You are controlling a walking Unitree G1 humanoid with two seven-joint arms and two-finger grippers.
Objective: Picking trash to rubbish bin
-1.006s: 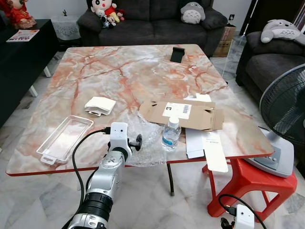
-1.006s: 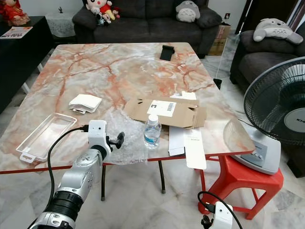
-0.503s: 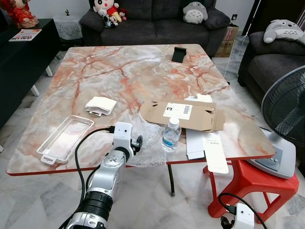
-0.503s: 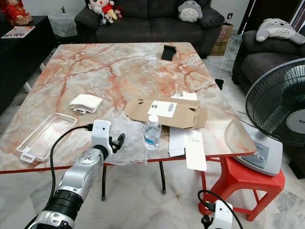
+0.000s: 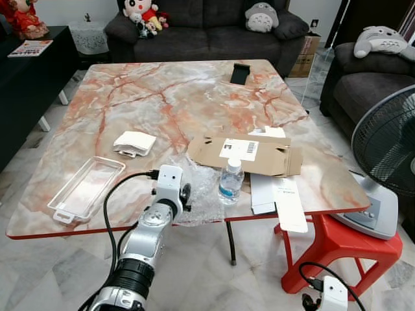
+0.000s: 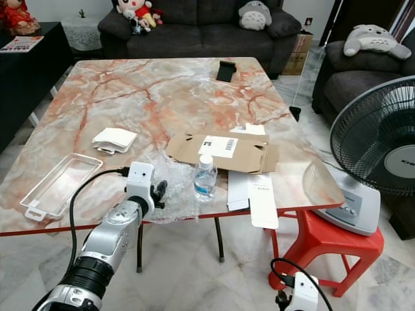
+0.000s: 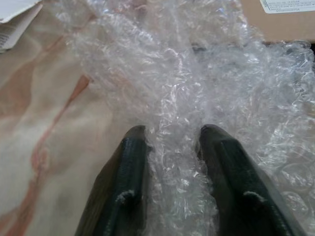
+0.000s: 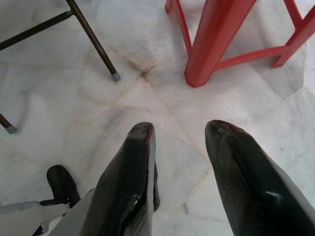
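Left end effector (image 7: 170, 135) is sitting at lower centre of the left eye frame, black fingers (image 7: 129, 162) parted and straddling a ridge of crinkled clear bubble wrap (image 5: 198, 184); wrap is bunching between them, not yet pinched. The wrap is lying on the glossy pink-veined marble surface (image 5: 162, 97), near its front edge. Beside it: a capped clear water bottle (image 5: 231, 181), flattened brown cardboard (image 5: 249, 155) with a barcode label, print too small to read, and a clear plastic tray (image 5: 86, 188). Right end effector (image 8: 179, 132) is hanging low over the marble floor, fingers apart, gripping nothing, by a red plastic stool (image 5: 334, 246).
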